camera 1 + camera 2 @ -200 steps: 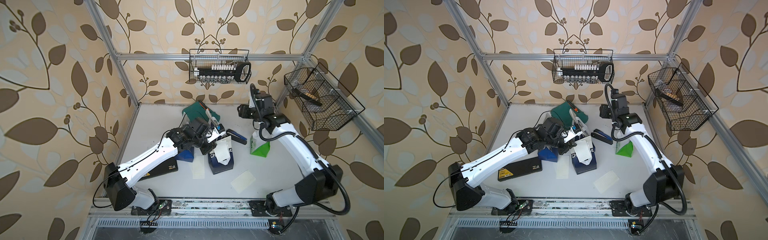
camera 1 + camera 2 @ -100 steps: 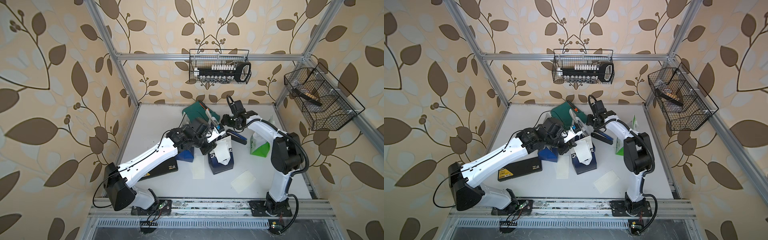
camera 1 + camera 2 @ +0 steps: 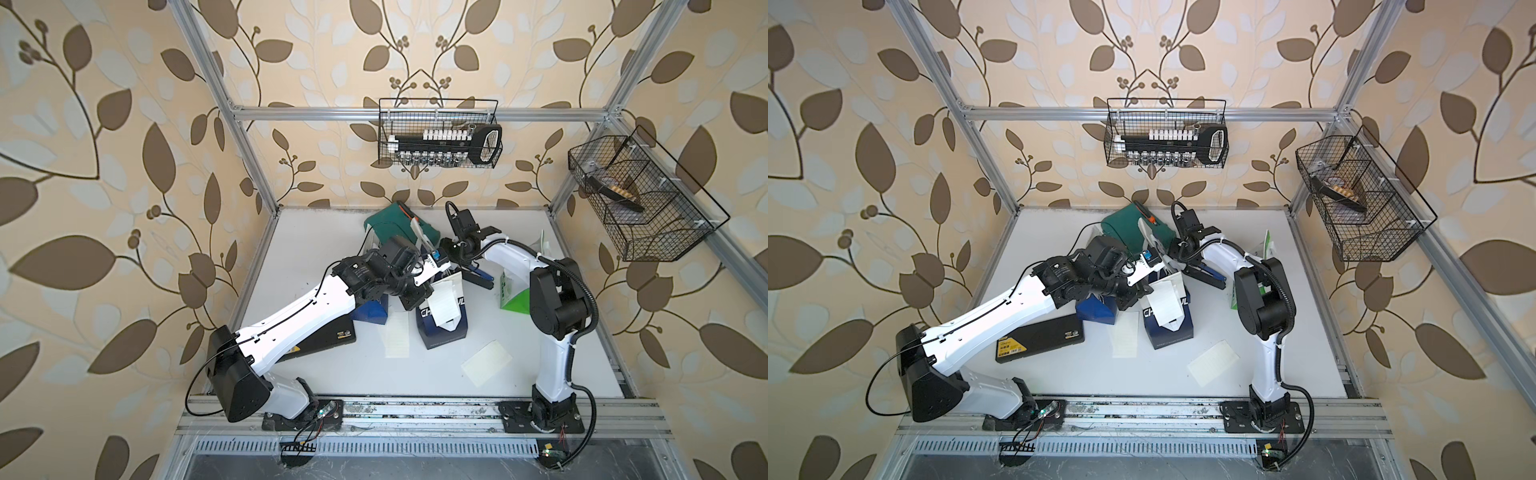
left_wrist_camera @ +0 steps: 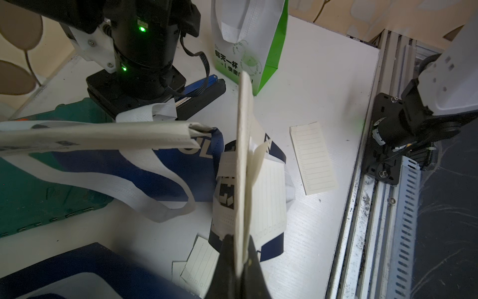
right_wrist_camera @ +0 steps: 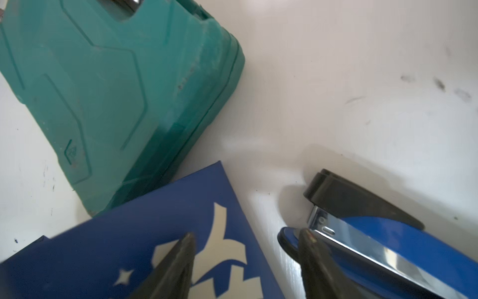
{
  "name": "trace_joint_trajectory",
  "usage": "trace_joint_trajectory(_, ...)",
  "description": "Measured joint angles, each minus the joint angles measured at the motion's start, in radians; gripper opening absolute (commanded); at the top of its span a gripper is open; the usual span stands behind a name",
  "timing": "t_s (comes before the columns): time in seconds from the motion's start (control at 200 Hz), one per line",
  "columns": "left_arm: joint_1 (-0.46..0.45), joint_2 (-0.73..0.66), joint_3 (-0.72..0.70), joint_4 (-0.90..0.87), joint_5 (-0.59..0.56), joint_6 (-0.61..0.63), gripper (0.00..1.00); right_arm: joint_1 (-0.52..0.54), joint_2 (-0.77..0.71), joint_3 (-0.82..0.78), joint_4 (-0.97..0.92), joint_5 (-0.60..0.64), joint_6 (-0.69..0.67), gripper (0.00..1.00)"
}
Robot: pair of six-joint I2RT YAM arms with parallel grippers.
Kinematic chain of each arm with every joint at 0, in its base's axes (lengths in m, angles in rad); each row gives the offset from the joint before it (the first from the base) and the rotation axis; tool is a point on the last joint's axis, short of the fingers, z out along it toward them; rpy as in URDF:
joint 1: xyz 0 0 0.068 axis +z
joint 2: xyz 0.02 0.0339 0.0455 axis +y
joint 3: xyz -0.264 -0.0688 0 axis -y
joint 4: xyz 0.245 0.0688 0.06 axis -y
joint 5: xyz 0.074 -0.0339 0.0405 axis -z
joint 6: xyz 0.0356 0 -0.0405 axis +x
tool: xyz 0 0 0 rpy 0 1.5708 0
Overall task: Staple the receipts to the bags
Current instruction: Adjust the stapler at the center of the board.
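Observation:
My left gripper (image 4: 239,248) is shut on the upright top edge of a navy-and-white bag (image 3: 442,328), with a receipt (image 4: 269,196) pinched against it. In both top views the receipt (image 3: 1163,301) hangs down the bag's front. My right gripper (image 5: 248,248) is open; one finger is beside a second navy bag (image 5: 129,259) standing upright, the other finger (image 5: 307,248) at the nose of the blue-and-black stapler (image 5: 375,238). A third navy bag (image 3: 370,311) stands under the left arm. The green-and-white bag (image 3: 513,291) stands at the right. Loose receipts (image 3: 397,336) (image 3: 486,361) lie on the table.
A teal hard case (image 3: 395,226) lies at the back middle, just behind my right gripper (image 3: 451,255). A flat black case with a yellow label (image 3: 1038,340) sits under my left arm. Wire baskets (image 3: 440,137) (image 3: 640,199) hang on the back and right walls.
My right arm has swung in from the right side of the table to the middle, beside the stapler. The left arm and its held bag have not moved.

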Motion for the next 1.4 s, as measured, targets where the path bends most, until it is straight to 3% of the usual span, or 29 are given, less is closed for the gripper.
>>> trace_joint_trajectory(0.54,0.0,0.0,0.0,-0.003,0.016,0.0,0.0,-0.02,-0.049,-0.152,0.078,-0.021,0.0,0.65)
trace_joint_trajectory(0.86,0.0,0.0,0.0,-0.003,0.018,0.001,0.0,-0.047,-0.252,-0.405,0.059,-0.038,-0.027,0.68)
trace_joint_trajectory(1.07,0.0,0.0,0.0,-0.003,0.02,0.001,0.0,-0.061,-0.41,-0.499,-0.069,-0.002,-0.079,0.69)
trace_joint_trajectory(1.235,0.0,0.001,0.0,0.003,0.02,-0.001,0.0,-0.108,-0.533,-0.547,-0.112,0.025,-0.085,0.66)
trace_joint_trajectory(1.4,0.0,0.005,0.0,0.015,0.025,-0.006,0.0,-0.135,-0.515,-0.564,-0.123,0.042,-0.085,0.55)
